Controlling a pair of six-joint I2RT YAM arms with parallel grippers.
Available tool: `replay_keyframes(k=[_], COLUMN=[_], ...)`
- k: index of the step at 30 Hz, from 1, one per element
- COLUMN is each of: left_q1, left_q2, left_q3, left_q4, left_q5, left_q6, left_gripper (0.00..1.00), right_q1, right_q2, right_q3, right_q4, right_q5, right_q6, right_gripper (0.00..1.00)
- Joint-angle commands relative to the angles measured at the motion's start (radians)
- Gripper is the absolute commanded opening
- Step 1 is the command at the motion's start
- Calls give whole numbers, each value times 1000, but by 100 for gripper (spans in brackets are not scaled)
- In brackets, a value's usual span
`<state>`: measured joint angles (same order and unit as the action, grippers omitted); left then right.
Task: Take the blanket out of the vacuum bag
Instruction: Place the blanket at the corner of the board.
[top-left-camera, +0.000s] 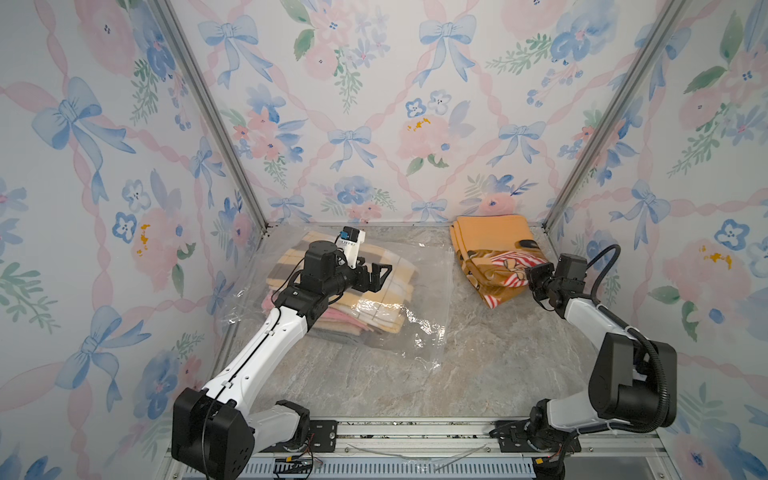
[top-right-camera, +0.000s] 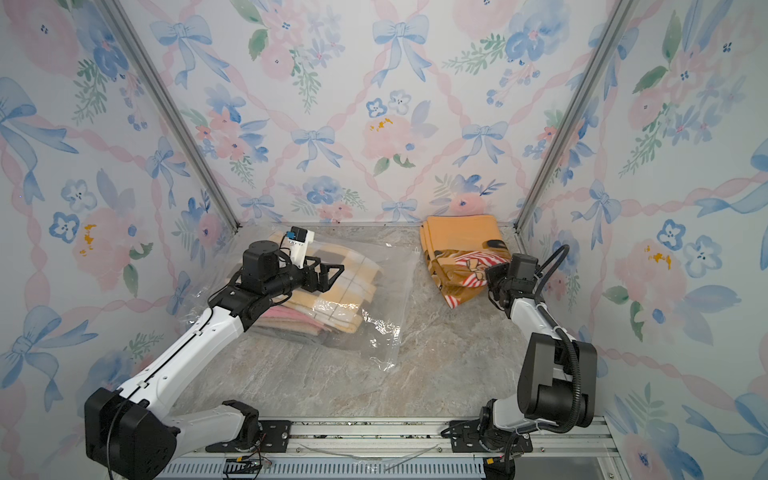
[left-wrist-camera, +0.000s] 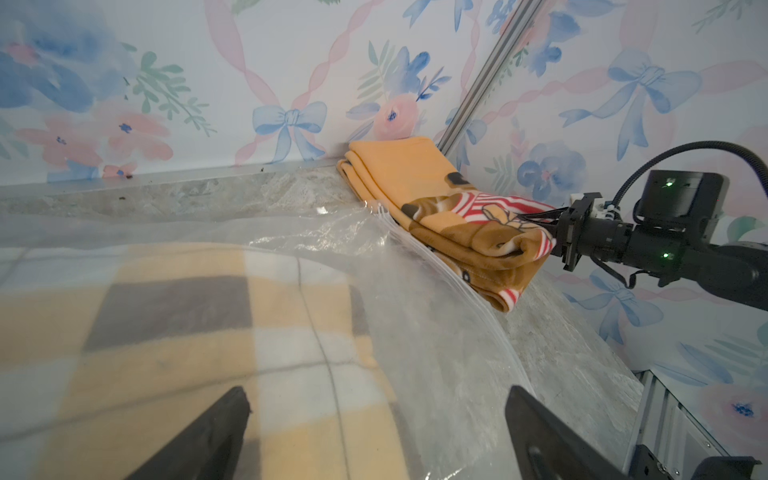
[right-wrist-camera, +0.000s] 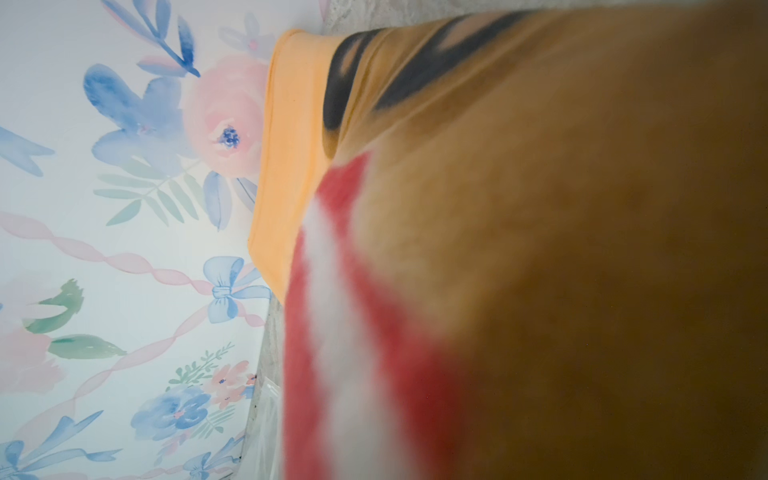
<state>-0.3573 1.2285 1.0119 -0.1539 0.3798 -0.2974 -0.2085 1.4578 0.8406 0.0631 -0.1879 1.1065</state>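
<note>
The left gripper hangs well above the vacuum bag. Its jaws are wide apart and there is nothing between them. In the left wrist view, the two dark fingers stand far from each other, with the bag below them.

The vacuum bag is big, clear and crinkly. It lies flat on the surface under the left gripper. Inside it is a pile of folded blankets. The top one has yellow, white and grey squares, and it sits under the left gripper's tips. A pink one and a grey one lie below it.

The right gripper is closed. It pinches the near edge of the orange blanket, which has a brown bear and red and white stripes on it. This blanket is out of the bag. It stretches away from the right gripper's tips toward the back wall, and most of it rests on the surface. In the right wrist view, the orange blanket is so close that it looks blurry and fills most of the picture.

The bag's right edge comes very near the orange blanket. It is hard to tell if they touch.
</note>
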Motion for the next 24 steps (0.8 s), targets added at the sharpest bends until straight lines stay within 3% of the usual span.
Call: replay_keyframes(k=[1, 6, 9, 13, 17, 24], left_q1=[-14, -119, -153, -167, -167, -164], left_q2=[19, 55, 96, 110, 87, 66], left_q3=[44, 82, 104, 105, 86, 59], left_q4=[-74, -75, -74, -68, -68, -68], left_q5=[-8, -79, -79, -112, -134, -175], left_q6=[-17, -33, -49, -52, -46, -42], left_gripper=[98, 98, 98, 98, 98, 98], right_q1=[3, 32, 32, 32, 29, 65], right_q2=[-58, -117, -137, -187, -276, -405], right_q3=[-25, -80, -114, -114, -105, 68], right_q4=[-75, -149, -152, -250, -428, -816], right_q5=[-3, 38, 36, 29, 46, 137], right_q6=[-70, -106, -110, -160, -254, -476], right_gripper=[8, 18, 48, 67, 76, 79])
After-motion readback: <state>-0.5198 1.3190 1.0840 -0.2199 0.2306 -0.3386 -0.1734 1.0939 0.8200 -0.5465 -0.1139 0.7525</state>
